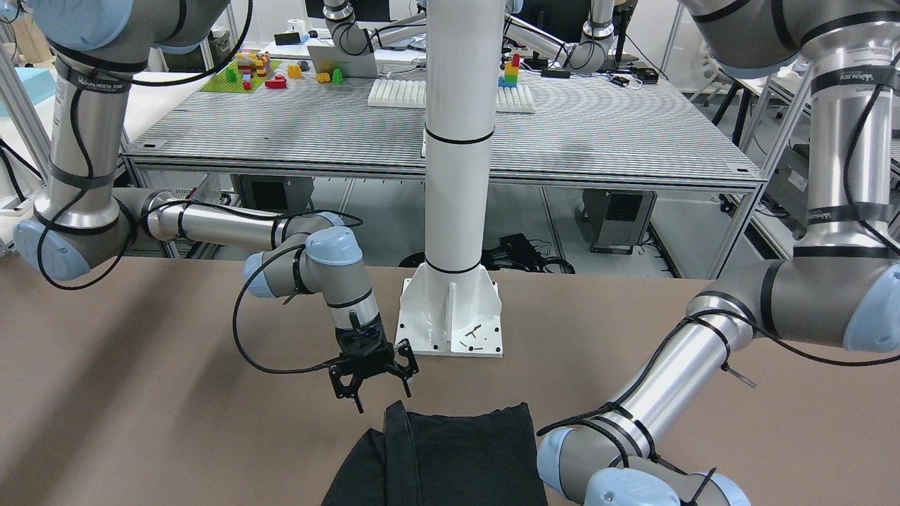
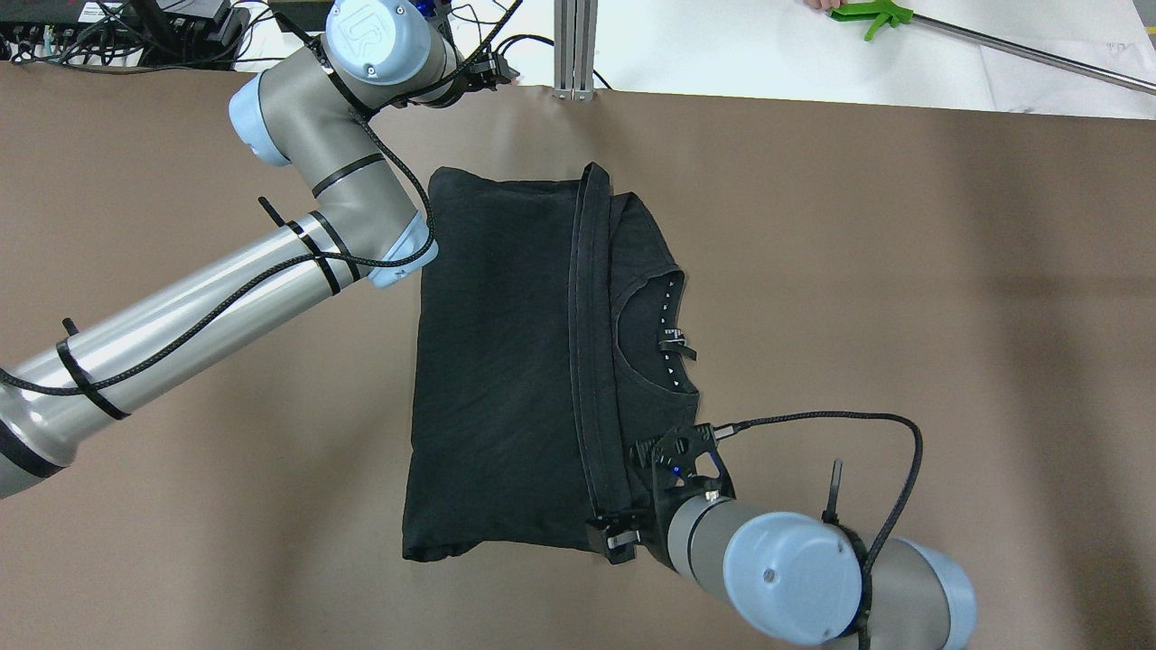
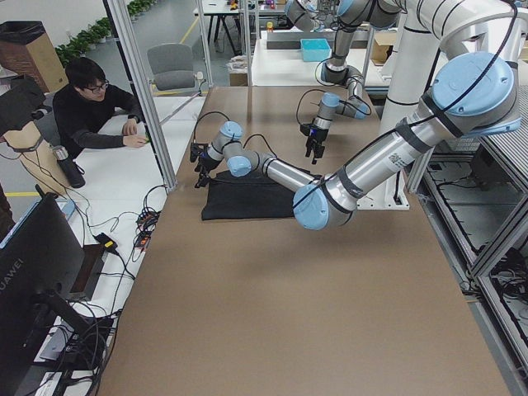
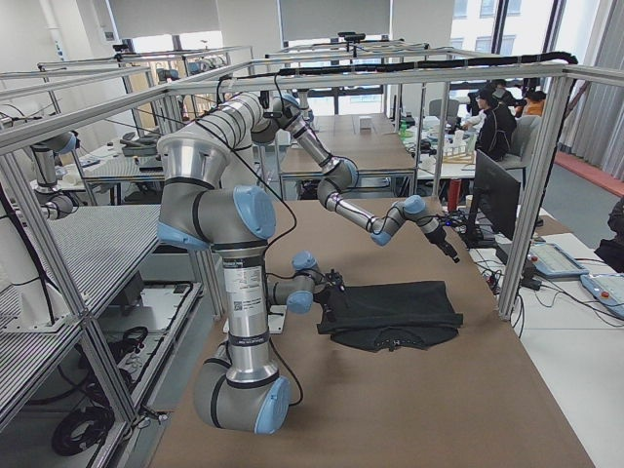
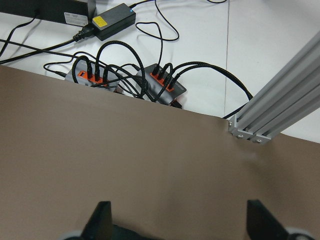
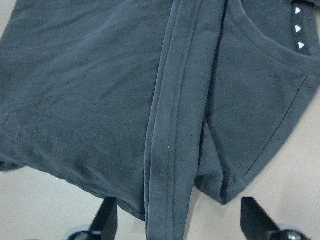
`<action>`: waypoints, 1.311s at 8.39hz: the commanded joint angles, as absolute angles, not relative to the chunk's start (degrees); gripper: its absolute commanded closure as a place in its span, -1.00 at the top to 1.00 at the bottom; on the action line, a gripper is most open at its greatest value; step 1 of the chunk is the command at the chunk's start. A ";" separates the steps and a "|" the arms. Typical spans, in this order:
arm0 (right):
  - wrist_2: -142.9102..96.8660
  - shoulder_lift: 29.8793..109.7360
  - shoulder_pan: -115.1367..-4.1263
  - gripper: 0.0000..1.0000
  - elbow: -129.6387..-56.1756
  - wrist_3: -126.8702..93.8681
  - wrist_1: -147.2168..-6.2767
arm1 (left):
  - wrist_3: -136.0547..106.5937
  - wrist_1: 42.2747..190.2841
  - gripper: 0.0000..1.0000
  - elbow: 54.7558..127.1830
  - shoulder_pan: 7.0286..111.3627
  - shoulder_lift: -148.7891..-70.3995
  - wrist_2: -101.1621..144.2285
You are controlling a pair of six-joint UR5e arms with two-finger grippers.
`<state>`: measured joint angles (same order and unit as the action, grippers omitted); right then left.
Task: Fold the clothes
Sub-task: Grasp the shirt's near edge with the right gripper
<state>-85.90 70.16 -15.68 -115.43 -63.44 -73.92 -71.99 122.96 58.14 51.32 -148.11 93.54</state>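
Found the shirt (image 2: 497, 361) flat on the middle of the desk (image 2: 903, 271), part-folded, with its hem band (image 2: 591, 361) running as a long stripe from the robot's side to the far side. Spotted the right end effector (image 1: 380, 390) poised over the robot-side end of that band, fingers spread, gripping nothing. Placed the left end effector (image 5: 181, 222) well apart from the cloth, over bare desk by the far edge, fingers likewise spread and empty. Judged the right arm much the nearer, with the band end directly beneath for a pinch.
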 commanded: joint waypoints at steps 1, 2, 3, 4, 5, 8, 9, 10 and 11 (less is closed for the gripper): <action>-78.41 70.57 -8.98 0.70 -114.88 -61.79 -77.25 | -71.98 122.96 0.90 58.27 51.24 -148.10 93.52; -77.35 70.23 -7.49 0.67 -114.09 -61.70 -77.86 | -71.98 122.96 0.90 58.27 51.24 -148.10 93.52; -76.39 69.96 -6.95 0.61 -113.12 -61.79 -77.78 | -71.98 122.96 0.90 58.27 51.24 -148.10 93.52; -75.85 69.87 -6.94 0.58 -112.68 -61.70 -77.78 | -71.98 122.96 0.90 58.27 51.24 -148.10 93.52; -74.89 69.87 -6.94 0.56 -112.41 -61.61 -77.61 | -71.98 122.96 0.90 58.27 51.15 -148.10 93.52; -71.99 69.79 -6.94 0.09 -112.32 -61.70 -77.87 | -71.98 122.96 0.90 58.27 51.15 -148.10 93.52; -70.50 69.70 -6.94 0.08 -111.63 -61.61 -77.87 | -71.98 122.96 0.90 58.27 51.15 -148.10 93.52; -70.40 69.35 -6.86 0.08 -110.58 -61.70 -77.70 | -71.98 122.96 0.90 58.27 51.15 -148.10 93.52; -70.40 68.65 -6.77 0.11 -110.04 -61.70 -77.70 | -71.98 122.96 0.90 58.27 51.15 -148.10 93.43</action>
